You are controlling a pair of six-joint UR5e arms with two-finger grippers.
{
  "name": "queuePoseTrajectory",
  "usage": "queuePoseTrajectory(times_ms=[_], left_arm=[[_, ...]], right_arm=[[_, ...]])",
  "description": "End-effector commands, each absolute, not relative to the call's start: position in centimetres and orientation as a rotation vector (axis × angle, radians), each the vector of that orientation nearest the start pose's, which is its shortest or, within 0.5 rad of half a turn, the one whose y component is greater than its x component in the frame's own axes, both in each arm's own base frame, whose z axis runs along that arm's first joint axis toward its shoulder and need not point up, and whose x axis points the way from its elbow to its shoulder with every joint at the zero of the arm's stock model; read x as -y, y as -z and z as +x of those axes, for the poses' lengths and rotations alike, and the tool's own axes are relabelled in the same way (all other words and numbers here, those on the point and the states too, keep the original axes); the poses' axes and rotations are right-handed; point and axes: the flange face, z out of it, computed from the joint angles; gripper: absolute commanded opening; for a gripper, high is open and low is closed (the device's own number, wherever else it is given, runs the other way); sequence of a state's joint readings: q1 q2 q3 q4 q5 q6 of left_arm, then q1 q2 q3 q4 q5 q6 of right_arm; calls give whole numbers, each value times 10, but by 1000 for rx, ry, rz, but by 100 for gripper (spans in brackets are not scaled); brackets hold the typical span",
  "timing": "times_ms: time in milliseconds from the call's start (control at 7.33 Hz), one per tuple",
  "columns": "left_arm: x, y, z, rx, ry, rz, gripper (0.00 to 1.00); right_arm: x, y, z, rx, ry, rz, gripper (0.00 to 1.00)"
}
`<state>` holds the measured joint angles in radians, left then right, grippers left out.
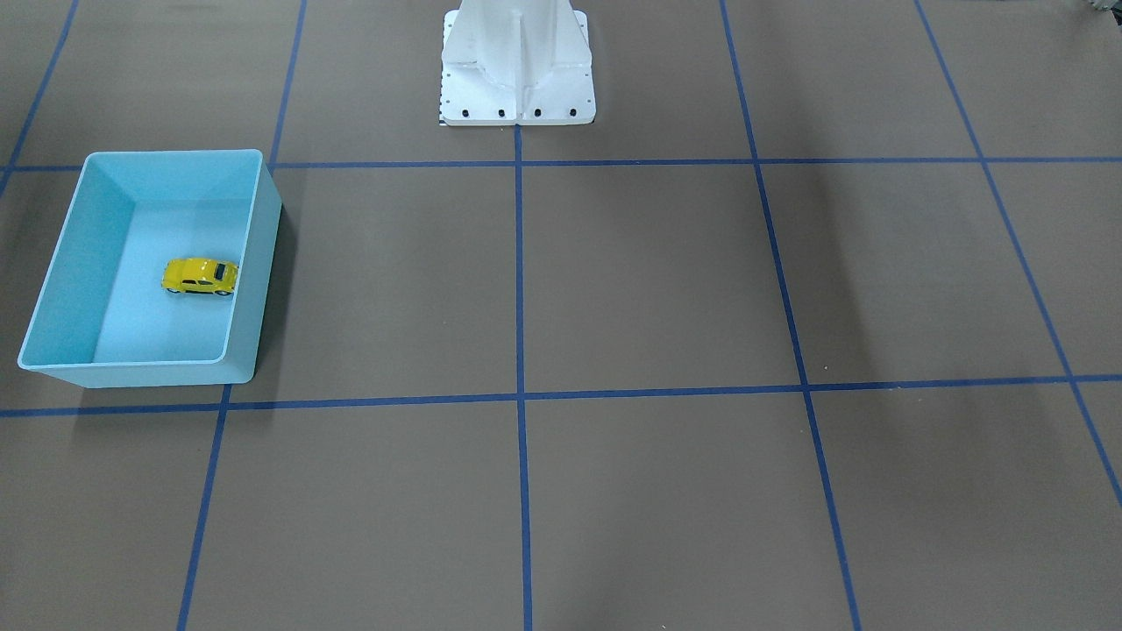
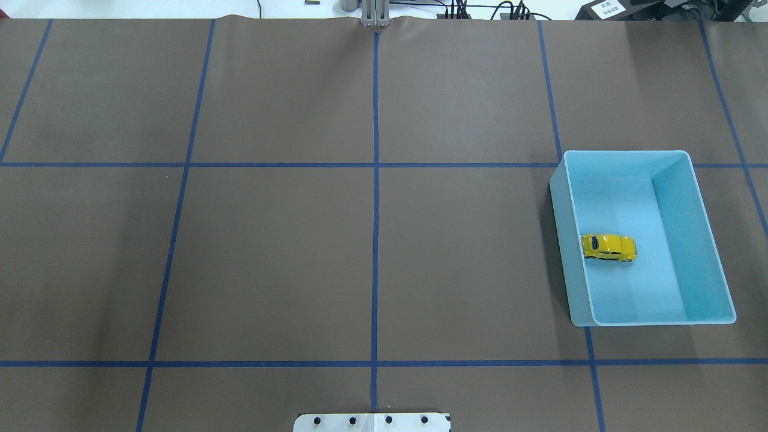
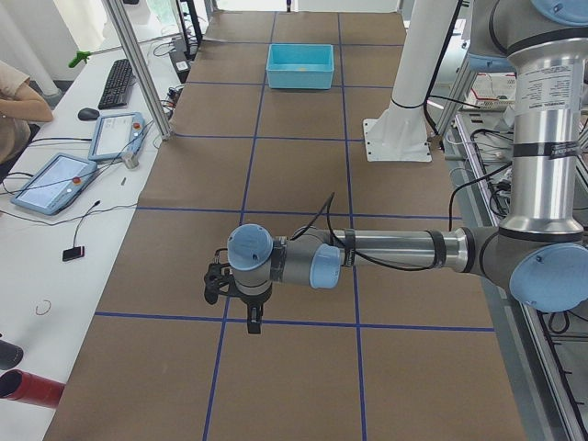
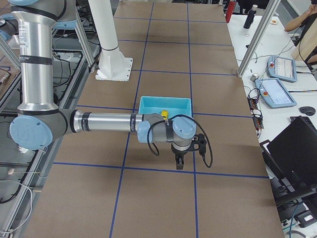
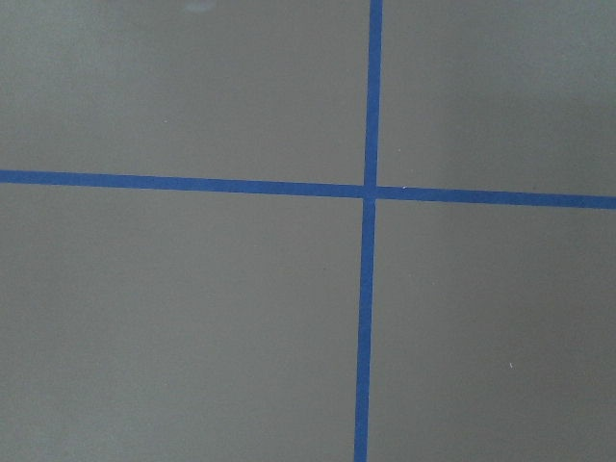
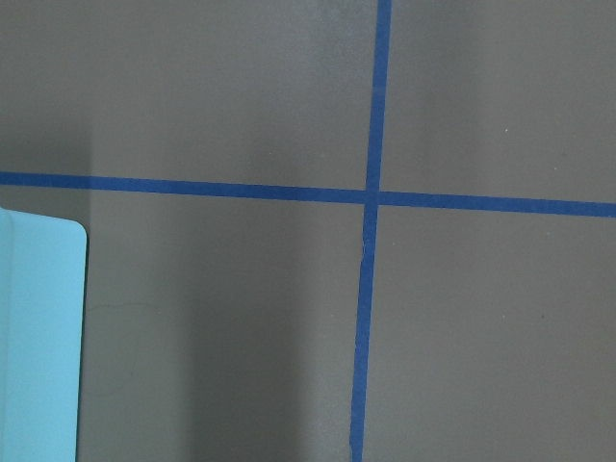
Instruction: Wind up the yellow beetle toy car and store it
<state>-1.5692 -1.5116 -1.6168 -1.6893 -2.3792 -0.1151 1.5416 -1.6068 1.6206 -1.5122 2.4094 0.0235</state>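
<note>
The yellow beetle toy car (image 1: pixel 200 276) stands on its wheels inside the light blue bin (image 1: pixel 263 254), close to one long wall. It also shows in the overhead view (image 2: pixel 608 247) within the bin (image 2: pixel 567 240), and as a small yellow spot in the exterior right view (image 4: pixel 164 114). My left gripper (image 3: pixel 253 322) shows only in the exterior left view, pointing down over a tape crossing far from the bin (image 3: pixel 299 78); I cannot tell its state. My right gripper (image 4: pixel 179 162) hangs just outside the bin (image 4: pixel 181 101); I cannot tell its state. The right wrist view shows a bin corner (image 6: pixel 38 337).
The white robot pedestal (image 1: pixel 517 70) stands at the table's middle edge. Blue tape lines (image 2: pixel 375 180) divide the brown table cover into squares. Operators' desks with tablets (image 3: pixel 57 181) and a keyboard run along the far side of the table.
</note>
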Motion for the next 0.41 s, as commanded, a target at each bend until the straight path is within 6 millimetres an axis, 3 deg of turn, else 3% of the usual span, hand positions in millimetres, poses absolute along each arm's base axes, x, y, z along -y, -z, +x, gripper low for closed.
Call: queuePoseTrajectory(times_ms=[0, 273], left_arm=[[473, -650, -61, -812, 65, 51, 100], [473, -650, -61, -812, 65, 51, 100]], right_arm=[[481, -644, 46, 839, 31, 40, 100], [481, -640, 46, 845, 37, 48, 100]])
